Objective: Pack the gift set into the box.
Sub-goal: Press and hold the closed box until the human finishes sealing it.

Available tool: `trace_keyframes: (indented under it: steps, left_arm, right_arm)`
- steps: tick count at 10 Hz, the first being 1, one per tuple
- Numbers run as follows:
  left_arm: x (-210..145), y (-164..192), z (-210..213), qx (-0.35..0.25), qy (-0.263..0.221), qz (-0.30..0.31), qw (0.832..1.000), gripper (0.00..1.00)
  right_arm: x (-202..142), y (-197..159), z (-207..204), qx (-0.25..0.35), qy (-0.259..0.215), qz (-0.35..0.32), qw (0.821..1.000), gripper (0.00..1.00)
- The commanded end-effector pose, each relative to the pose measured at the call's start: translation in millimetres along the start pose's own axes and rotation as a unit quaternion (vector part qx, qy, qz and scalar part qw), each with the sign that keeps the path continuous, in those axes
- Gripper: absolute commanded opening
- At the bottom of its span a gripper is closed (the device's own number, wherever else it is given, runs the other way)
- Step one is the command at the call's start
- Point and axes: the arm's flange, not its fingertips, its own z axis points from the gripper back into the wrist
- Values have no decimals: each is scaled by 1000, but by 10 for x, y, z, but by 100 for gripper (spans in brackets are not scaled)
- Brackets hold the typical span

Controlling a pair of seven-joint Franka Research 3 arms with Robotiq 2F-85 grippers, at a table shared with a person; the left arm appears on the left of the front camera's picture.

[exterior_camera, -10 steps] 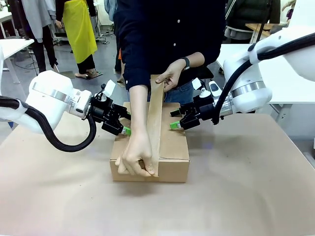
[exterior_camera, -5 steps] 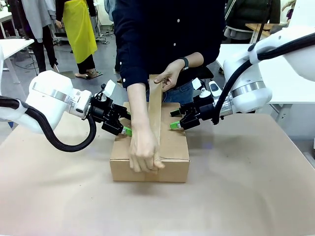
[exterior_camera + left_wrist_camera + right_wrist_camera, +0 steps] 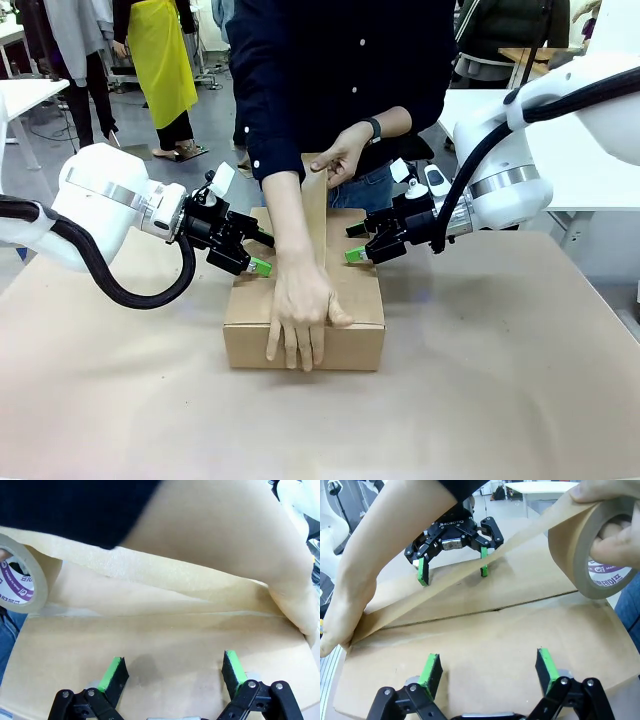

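the left arm reaches in from the left edge of the front view, wrist angled down toward the box (image 3: 345,320), and its left gripper (image 3: 258,262) rests its green tips on the box's closed top at the left side. the right arm comes in from the right, mirrored, with the right gripper (image 3: 356,252) pressing on the top at the right side. both have their fingers spread wide and grip nothing; they bear down on the flaps.

the person leans over from the far side. one hand (image 3: 303,310) lies flat on the near part of the top, fingers draped over the front wall, pinning the tape strip (image 3: 316,215). the other hand (image 3: 343,155) is raised above the far edge.

the right wrist view shows what the front view hides: the tape roll (image 3: 592,550) in the raised hand, the strip running slantwise down to the pressing hand (image 3: 342,615), the seam between the two closed flaps, and the left gripper (image 3: 452,562) facing it across the top. the left wrist view shows the left gripper's own green pads (image 3: 112,672) on the cardboard, the roll (image 3: 20,580) at the left edge and the forearm overhead.

counted: two grippers, two hands, one roll, one strip, one box. the flaps are shut, so the gift set cannot be seen.
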Motion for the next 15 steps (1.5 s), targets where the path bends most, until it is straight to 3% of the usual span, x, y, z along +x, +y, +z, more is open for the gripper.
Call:
trace_keyframes:
  steps: [1, 15]
  left_arm:
    - [-27, -5, -10, 0, 2, -5, 1000, 100]
    - [-27, -5, -10, 0, 2, -5, 1000, 100]
  right_arm:
    - [-25, -17, -13, 3, 0, -2, 1000, 100]
    - [-25, -17, -13, 3, 0, -2, 1000, 100]
